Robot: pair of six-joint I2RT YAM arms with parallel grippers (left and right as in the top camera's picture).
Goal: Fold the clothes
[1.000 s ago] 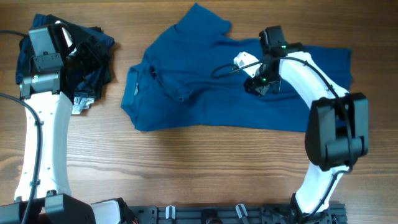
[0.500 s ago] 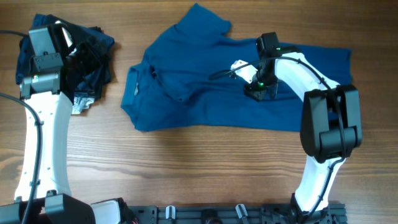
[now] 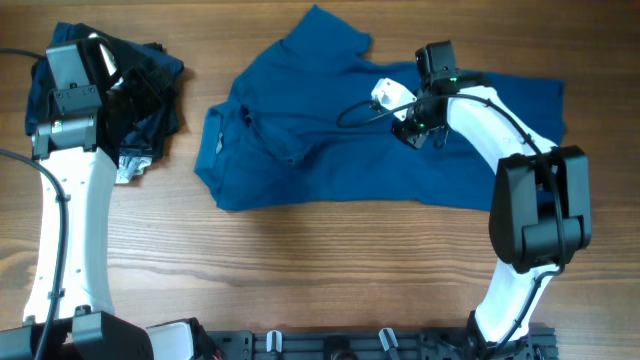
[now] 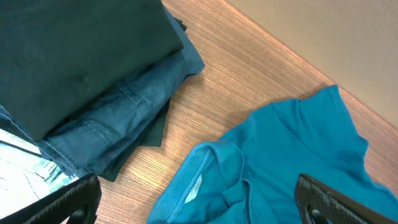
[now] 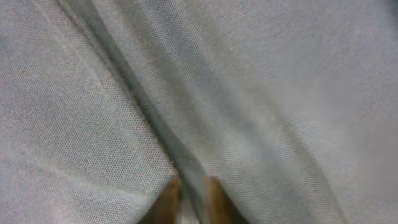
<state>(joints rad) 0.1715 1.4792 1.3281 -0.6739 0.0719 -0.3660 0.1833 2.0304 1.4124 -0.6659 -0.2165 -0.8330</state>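
Overhead, at your left, the left gripper (image 3: 122,82) hangs over one stack of dark folded garments (image 3: 165,72); its fingers (image 4: 62,199) are spread wide and hold nothing. You can count at least three layers in that stack. One polo shirt (image 3: 320,165) lies spread across the middle of the table (image 3: 300,270), collar toward the stack but apart from it. The right gripper (image 3: 412,135) presses down on the shirt's right half, its fingertips (image 5: 168,198) nearly together with a crease of fabric pinched between them.

Dark folded garments (image 3: 160,80), wooden table (image 3: 300,270)
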